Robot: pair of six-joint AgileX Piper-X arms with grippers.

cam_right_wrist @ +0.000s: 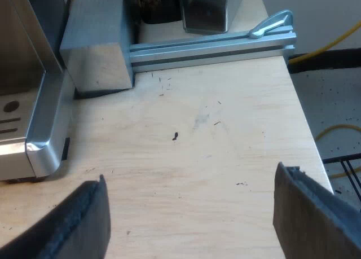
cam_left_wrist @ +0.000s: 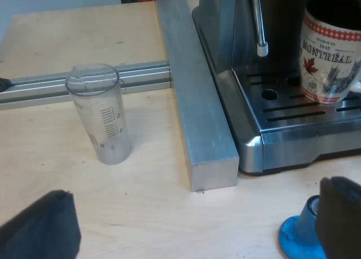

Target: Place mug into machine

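Observation:
A white mug (cam_left_wrist: 329, 56) with a red checked rim, a maple leaf and "MONTREAL" lettering stands upright on the espresso machine's (cam_left_wrist: 265, 118) slotted drip tray, under the machine's front and near its steam wand (cam_left_wrist: 259, 22). My left gripper (cam_left_wrist: 197, 225) hovers open over the wooden table, a short way before the machine, holding nothing. A blue tamper (cam_left_wrist: 302, 236) sits on the table beside one of its fingers (cam_left_wrist: 341, 214). My right gripper (cam_right_wrist: 192, 219) is open over bare wood beside the machine's corner (cam_right_wrist: 34, 140).
A clear measuring glass (cam_left_wrist: 101, 115) stands upright on the table. A thick aluminium bar (cam_left_wrist: 197, 101) lies along the machine's side, and a slotted aluminium rail (cam_left_wrist: 84, 84) crosses behind the glass. Another bar end (cam_right_wrist: 98, 56) and rail (cam_right_wrist: 214, 47) lie near the table edge (cam_right_wrist: 307, 123).

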